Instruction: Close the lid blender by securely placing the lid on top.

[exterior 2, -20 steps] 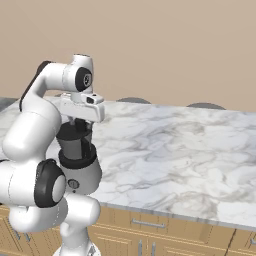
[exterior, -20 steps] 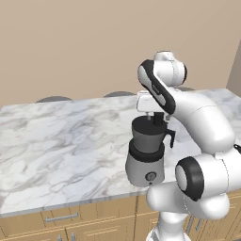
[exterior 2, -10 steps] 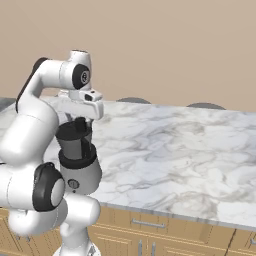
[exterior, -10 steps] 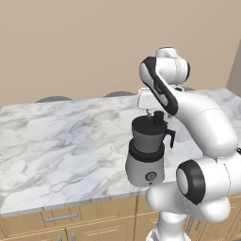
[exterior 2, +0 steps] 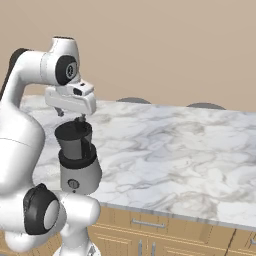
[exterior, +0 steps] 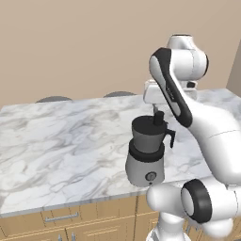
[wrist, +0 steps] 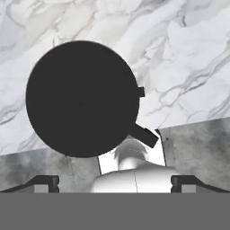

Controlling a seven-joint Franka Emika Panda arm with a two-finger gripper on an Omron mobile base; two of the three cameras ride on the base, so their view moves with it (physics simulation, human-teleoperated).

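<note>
The blender (exterior: 147,157) stands near the counter's front edge, a grey base with a smoky jar and a black side handle (exterior: 171,137). The black lid (exterior: 148,124) sits on the jar's rim, its short knob (exterior: 158,117) upright. My gripper (exterior: 157,109) hangs just above the knob, open and holding nothing. From the right, the gripper (exterior 2: 71,116) hovers over the lid (exterior 2: 73,128) and the blender (exterior 2: 77,162). Looking straight down, the lid (wrist: 81,99) is a black disc covering the jar, and the fingertips (wrist: 43,182) stand wide apart around the gripper (wrist: 116,183).
The marble counter (exterior: 61,141) stretches left of the blender, with wooden drawers (exterior: 61,217) under its front edge. Two grey round shapes (exterior: 120,94) show behind the far edge, against the beige wall. The arm's own links crowd the space right of the blender.
The jaws have spread wide and the hand has lifted a little off the knob. The lid stays on the jar.
</note>
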